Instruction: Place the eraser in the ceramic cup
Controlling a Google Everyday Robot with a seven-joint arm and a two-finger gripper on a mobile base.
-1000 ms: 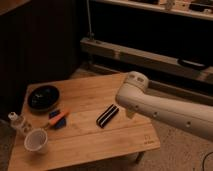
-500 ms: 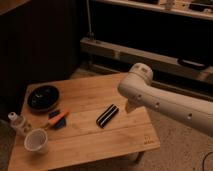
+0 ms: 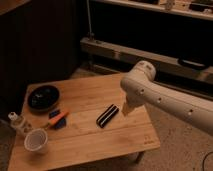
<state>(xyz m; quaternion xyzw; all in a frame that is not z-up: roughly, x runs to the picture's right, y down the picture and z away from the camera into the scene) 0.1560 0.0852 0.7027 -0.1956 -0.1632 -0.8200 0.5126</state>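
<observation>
gripper [image 3: 125,111] low over table [image 3: 100,145], eraser [image 3: 107,115] just beside it, unheld

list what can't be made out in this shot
All in the camera view:
- gripper, at the arm's low end just right of the eraser: mostly covered by the arm's own shell; its height above the table is unclear.
- black bowl: inside lost in dim light.
- blue-and-orange item: too blurred to identify.
- small bottle beside the ceramic cup: contents too small to tell.
</observation>
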